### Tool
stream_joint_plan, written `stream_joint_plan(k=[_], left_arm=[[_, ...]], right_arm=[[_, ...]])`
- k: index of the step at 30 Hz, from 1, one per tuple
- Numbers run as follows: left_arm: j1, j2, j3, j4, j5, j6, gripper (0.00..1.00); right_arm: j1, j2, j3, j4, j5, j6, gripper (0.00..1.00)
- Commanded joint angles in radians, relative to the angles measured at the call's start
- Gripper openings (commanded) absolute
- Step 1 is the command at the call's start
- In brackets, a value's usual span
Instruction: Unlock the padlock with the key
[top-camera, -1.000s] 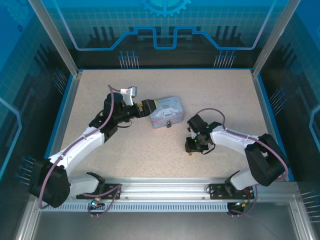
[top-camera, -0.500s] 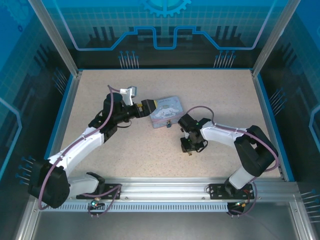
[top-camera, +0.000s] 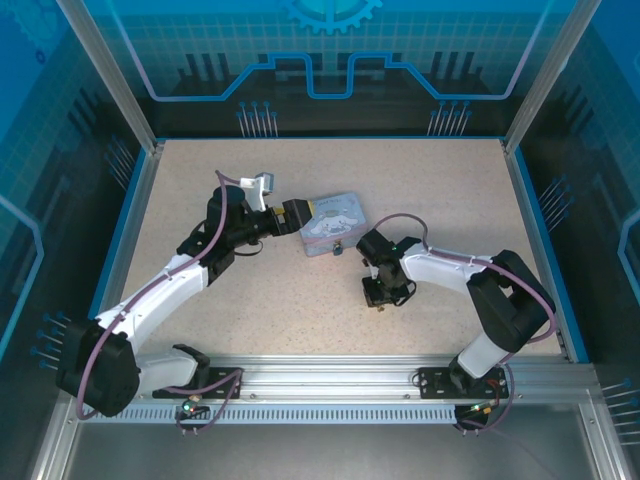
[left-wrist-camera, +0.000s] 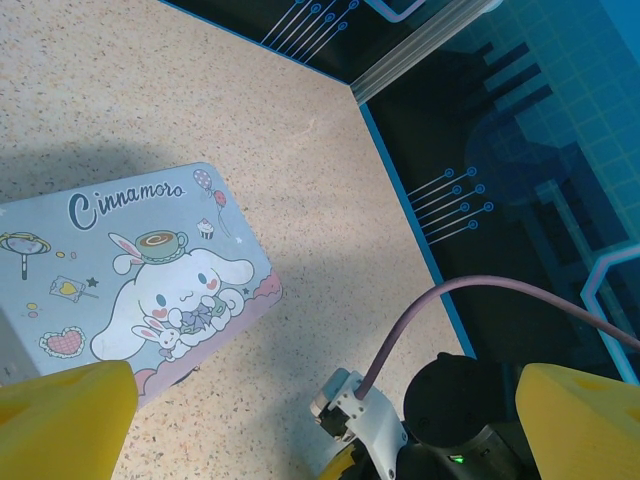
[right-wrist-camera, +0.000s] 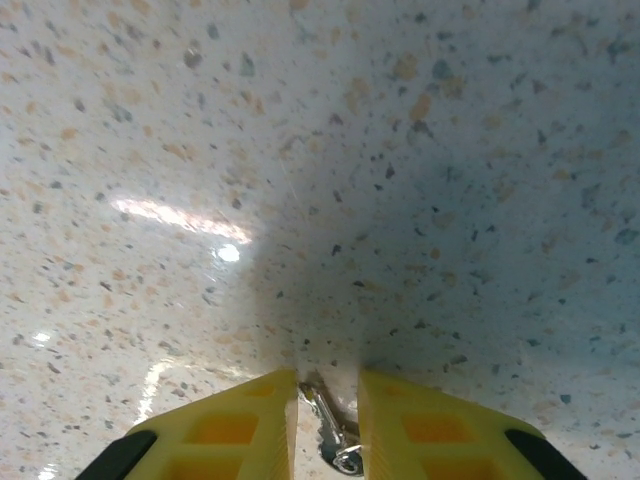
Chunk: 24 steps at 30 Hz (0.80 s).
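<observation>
Key (right-wrist-camera: 330, 428), thin, silvery, between yellow jaws

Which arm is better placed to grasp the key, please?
Right: the right pincer straddles the key on the table; the left pincer hangs open beside the tin.

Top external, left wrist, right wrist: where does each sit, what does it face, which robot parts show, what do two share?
Top external: overhead behind the bases, looking down at the table; left arm, right arm.
Left wrist: on the left arm, facing the tin; yellow fingers.
Right wrist: facing down; fingers flank the key.
Shared: tin, in top external and left wrist.
</observation>
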Motion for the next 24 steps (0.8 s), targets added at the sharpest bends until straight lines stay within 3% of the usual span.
stream_joint_plan(k=[1, 4, 8, 13, 19, 24], left_arm=[[-0.003, -0.023, 0.022, -0.012, -0.016, 0.03, 0.99], [-0.003, -0.02, 0.023, -0.012, -0.016, 0.03, 0.99], [-0.003, -0.019, 0.024, -0.014, -0.016, 0.028, 0.99], [-0.003, -0.017, 0.024, -0.015, -0.019, 0.03, 0.99], [-0.003, -0.015, 0.025, -0.016, -0.011, 0.046, 0.99], [-0.003, -0.009, 0.013, 0.009, 0.015, 0.057, 0.99]], right_arm=[[0.013, -0.011, -0.028, -0.037, -0.013, 0.001, 0.24], [0.014, -0.006, -0.034, -0.034, -0.013, -0.002, 0.23], [0.014, -0.005, -0.034, -0.03, -0.011, -0.002, 0.13], [0.014, -0.044, -0.024, -0.042, -0.003, -0.003, 0.08], [-0.008, -0.148, -0.015, -0.05, -0.014, -0.013, 0.07], [-0.064, -0.244, -0.031, 0.015, -0.106, -0.045, 0.08]])
